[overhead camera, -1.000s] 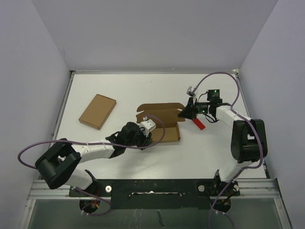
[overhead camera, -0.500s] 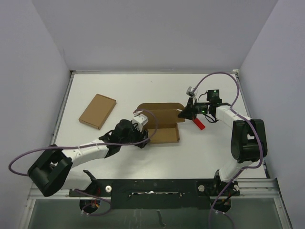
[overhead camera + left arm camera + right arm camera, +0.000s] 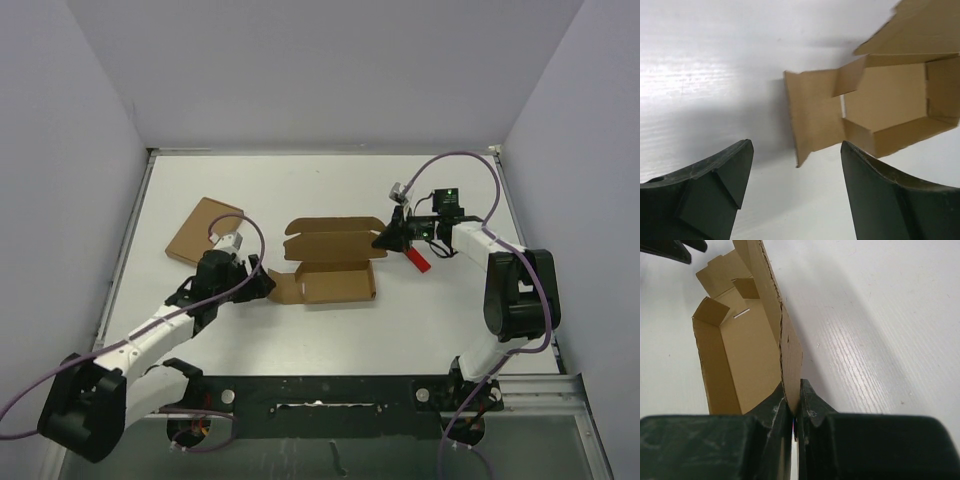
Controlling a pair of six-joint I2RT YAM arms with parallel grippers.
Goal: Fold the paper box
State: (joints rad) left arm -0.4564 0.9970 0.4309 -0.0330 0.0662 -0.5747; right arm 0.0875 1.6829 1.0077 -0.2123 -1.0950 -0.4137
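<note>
Presently, the left gripper stands empty with jaws spread, just left of the paper box. The box lies partly folded, lid open, mid-table. The right gripper pinches the right end of the box's raised lid.

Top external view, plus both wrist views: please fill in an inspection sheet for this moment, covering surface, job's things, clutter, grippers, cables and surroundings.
Surface: white table, no marks or spills seen.
Job's things: paper box partly folded, tray open, lid flap raised, one end flap lying flat.
Clutter: flat cardboard rectangle at far left; small red block beside the right arm's wrist.
Grippers: left gripper open, apart from the box, facing its flat end flap; right gripper shut on the box's raised panel.
Cables: purple cables loop above both arms, none on the box.
Surroundings: plain walls on three sides; nothing else seen.
</note>
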